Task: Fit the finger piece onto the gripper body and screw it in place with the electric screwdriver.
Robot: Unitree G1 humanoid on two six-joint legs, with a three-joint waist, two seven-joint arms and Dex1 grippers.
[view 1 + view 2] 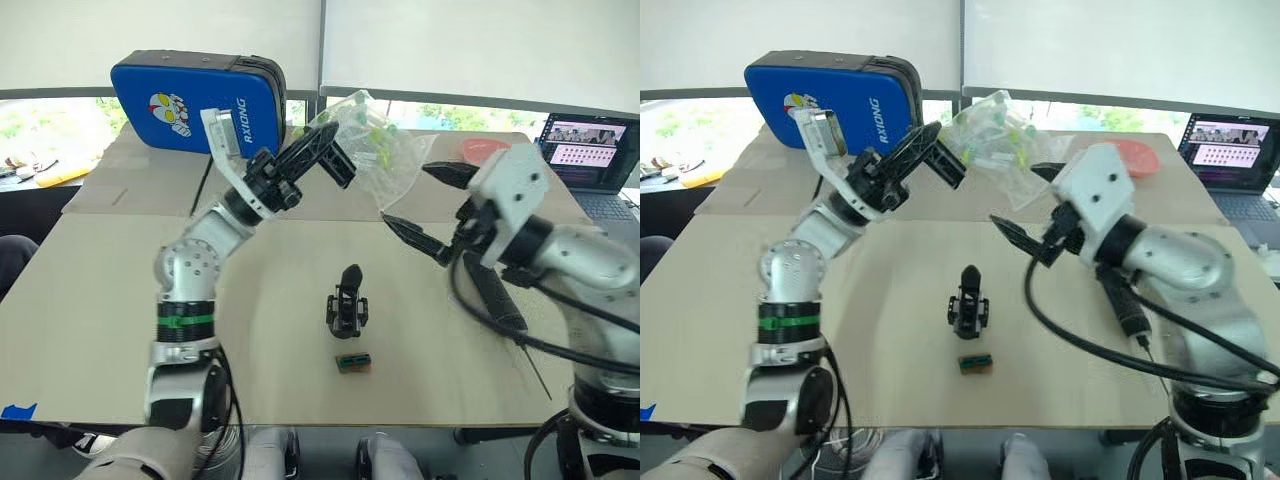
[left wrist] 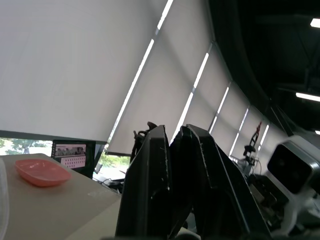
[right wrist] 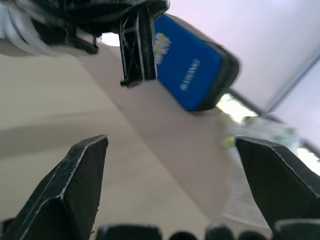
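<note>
The gripper body (image 1: 347, 300) stands upright on the tan table (image 1: 100, 330), near the middle. Raised high above the table's far half, my left gripper (image 1: 335, 155) is shut, and a black wedge, the finger piece (image 2: 184, 165), sits between its two fingers (image 2: 145, 190). To the right of the body, above the table, my right gripper (image 1: 432, 205) hangs open with nothing between its fingertips (image 3: 87, 165). The electric screwdriver (image 1: 495, 295) lies slanted under the right arm, its thin bit (image 1: 537, 378) pointing toward the front edge.
A small green-and-brown block (image 1: 353, 362) lies just in front of the gripper body. At the back are a blue case (image 1: 190, 100), a clear plastic bag (image 1: 375, 145) and a pink dish (image 1: 485, 150). A laptop (image 1: 590, 150) sits at the far right.
</note>
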